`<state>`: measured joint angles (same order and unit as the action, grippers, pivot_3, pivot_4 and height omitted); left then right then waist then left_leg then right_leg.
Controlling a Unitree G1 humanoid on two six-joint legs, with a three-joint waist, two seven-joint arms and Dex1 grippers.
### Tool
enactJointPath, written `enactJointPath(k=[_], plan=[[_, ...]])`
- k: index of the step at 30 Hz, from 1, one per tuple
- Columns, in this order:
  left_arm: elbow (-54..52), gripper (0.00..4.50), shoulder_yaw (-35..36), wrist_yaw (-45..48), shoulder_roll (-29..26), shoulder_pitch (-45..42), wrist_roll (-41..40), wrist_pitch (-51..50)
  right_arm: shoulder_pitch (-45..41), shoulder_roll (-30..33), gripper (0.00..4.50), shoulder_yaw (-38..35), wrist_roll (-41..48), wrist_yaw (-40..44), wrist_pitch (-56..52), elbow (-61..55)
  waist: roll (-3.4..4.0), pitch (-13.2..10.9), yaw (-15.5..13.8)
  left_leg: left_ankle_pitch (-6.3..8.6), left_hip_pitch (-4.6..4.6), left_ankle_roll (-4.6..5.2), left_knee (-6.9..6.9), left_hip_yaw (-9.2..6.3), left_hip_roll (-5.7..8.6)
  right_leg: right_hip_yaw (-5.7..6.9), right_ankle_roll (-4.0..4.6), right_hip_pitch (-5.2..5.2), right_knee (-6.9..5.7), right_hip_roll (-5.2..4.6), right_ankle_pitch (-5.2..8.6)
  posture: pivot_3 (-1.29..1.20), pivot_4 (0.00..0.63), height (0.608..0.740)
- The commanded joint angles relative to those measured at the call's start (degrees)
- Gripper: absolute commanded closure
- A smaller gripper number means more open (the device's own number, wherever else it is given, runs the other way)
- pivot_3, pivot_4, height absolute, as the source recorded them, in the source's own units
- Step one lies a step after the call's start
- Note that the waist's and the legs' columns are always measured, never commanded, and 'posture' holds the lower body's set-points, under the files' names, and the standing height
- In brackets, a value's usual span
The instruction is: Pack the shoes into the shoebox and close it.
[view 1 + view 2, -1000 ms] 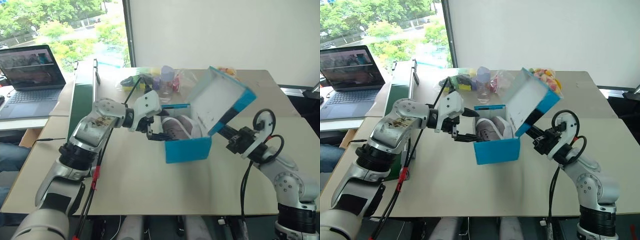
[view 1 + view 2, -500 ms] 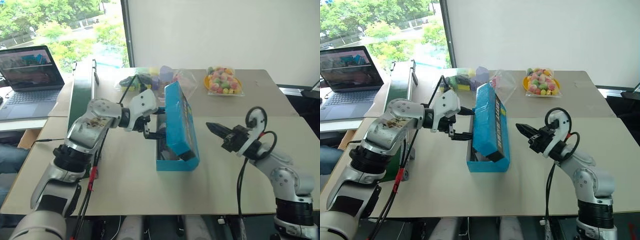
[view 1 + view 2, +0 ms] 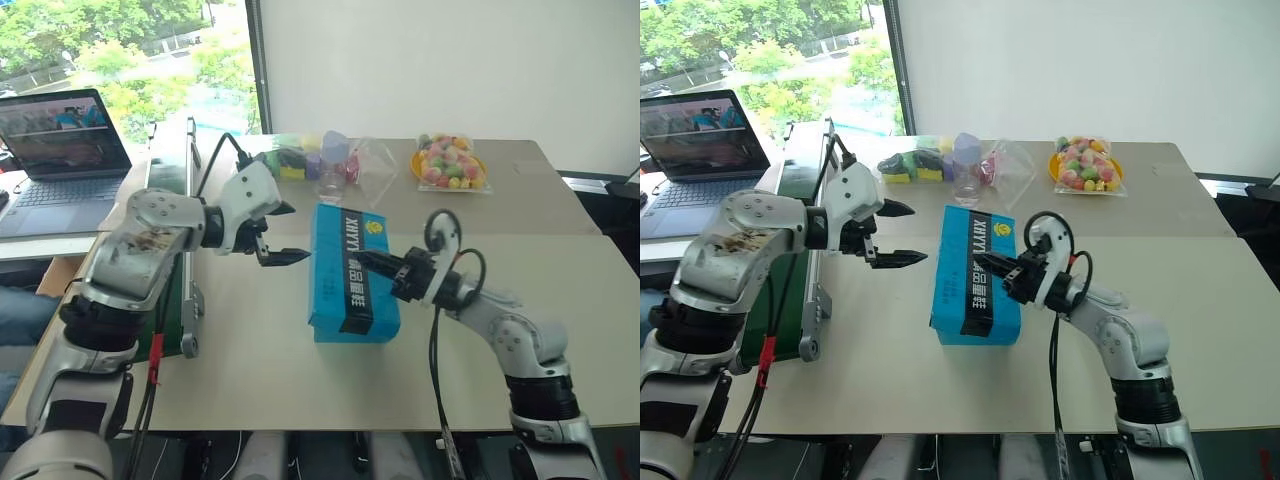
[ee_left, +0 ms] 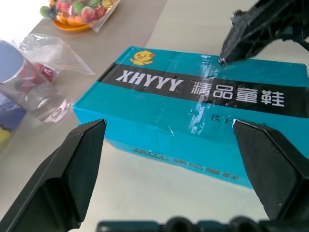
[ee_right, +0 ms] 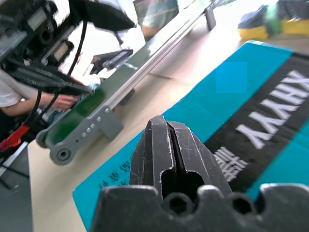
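The shoebox (image 3: 352, 272) lies on the table (image 3: 270, 370) with its lid down flat. The right gripper (image 3: 366, 261) is over the lid, fingers pressed together, apparently touching it. The left gripper (image 3: 281, 234) hovers just beside the box's left side, fingers spread, holding nothing.

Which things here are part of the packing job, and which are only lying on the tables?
Part of the job:
- blue shoebox, lid down
- right tool, shut, over the lid
- left tool, open, beside the box

Lying about:
- laptop
- green conveyor
- bag of coloured sweets
- clear cup
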<state>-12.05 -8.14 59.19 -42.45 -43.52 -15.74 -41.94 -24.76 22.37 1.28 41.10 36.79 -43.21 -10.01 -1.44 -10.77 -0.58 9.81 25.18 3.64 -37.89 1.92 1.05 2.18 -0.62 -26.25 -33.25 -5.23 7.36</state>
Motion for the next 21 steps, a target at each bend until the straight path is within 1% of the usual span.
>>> enactJointPath(k=[1,4,7,9,12,14,17,19,21], plan=[[-4.88,0.0,2.48,-1.83,-1.18,1.4,-1.43,-2.63,-3.19,0.08,4.4,6.23,-5.69,2.3,1.71,2.04,0.0,0.0,0.03,0.0,0.0,0.0,0.0,0.0,0.0,0.0,0.0,0.01,0.0,0.0,0.0,0.0,0.15,0.738],[-6.71,0.0,3.04,-3.05,-1.3,2.44,-2.01,-4.21,-5.15,1.26,4.4,12.5,-13.26,2.4,2.91,5.8,0.0,0.0,0.09,0.01,0.0,-0.03,0.0,0.01,0.01,0.0,0.0,0.0,0.0,0.01,0.0,0.0,0.15,0.738],[-8.85,0.0,3.57,-4.49,-1.31,3.56,-2.96,-6.05,-7.43,4.69,4.4,20.48,-22.85,3.57,5.05,9.11,-0.01,0.01,0.07,0.04,-0.01,-0.08,0.0,0.01,0.01,0.02,0.0,0.0,-0.01,0.01,0.0,0.0,0.15,0.738],[-9.73,0.0,3.69,-5.22,-1.43,4.05,-3.43,-6.74,-8.7,5.58,4.4,22.32,-25.59,3.88,5.21,10.34,-0.07,0.05,0.1,0.19,-0.07,-0.34,0.0,0.03,0.01,0.02,0.0,0.04,-0.01,0.01,0.0,0.0,0.15,0.738],[-10.99,0.0,3.9,-6.48,-1.21,4.68,-4.02,-7.88,-11.02,8.22,4.4,24.55,-29.39,5.69,5.45,9.27,-0.12,0.1,0.05,0.2,-0.25,-0.38,0.0,0.06,-0.03,0.03,0.0,0.17,-0.01,0.02,0.0,0.0,0.15,0.738],[-11.21,0.0,3.79,-7.1,-0.96,4.77,-4.4,-8.17,-11.89,8.77,4.4,22.72,-27.59,7.03,2.68,6.79,-0.15,0.12,-0.13,0.19,-0.27,-0.4,0.0,0.08,-0.04,0.05,0.01,0.17,-0.01,0.0,0.01,0.0,0.15,0.738],[-11.23,0.0,3.71,-7.83,-0.61,4.94,-5.06,-8.24,-13.78,9.11,4.4,15.16,-19.4,10.11,-3.85,0.92,-0.17,0.12,-0.25,0.18,-0.23,-0.42,0.0,0.12,-0.04,0.07,0.01,0.17,-0.01,-0.05,0.01,0.0,0.15,0.738],[-10.68,0.0,4.41,-8.51,0.16,5.25,-5.98,-8.08,-14.96,10.38,4.4,10.9,-15.57,12.61,-5.09,-2.07,-0.17,0.11,-0.19,0.17,-0.16,-0.4,0.0,0.15,-0.05,0.07,0.0,0.12,0.0,-0.07,0.0,0.0,0.15,0.738],[-10.46,0.0,4.6,-8.67,0.44,5.87,-6.22,-7.25,-15.52,12.06,4.4,8.95,-13.95,14.49,-5.18,-4.15,-0.18,0.12,-0.14,0.17,-0.14,-0.4,0.0,0.19,-0.04,0.05,-0.02,0.08,0.0,-0.08,-0.02,0.0,0.15,0.738]])
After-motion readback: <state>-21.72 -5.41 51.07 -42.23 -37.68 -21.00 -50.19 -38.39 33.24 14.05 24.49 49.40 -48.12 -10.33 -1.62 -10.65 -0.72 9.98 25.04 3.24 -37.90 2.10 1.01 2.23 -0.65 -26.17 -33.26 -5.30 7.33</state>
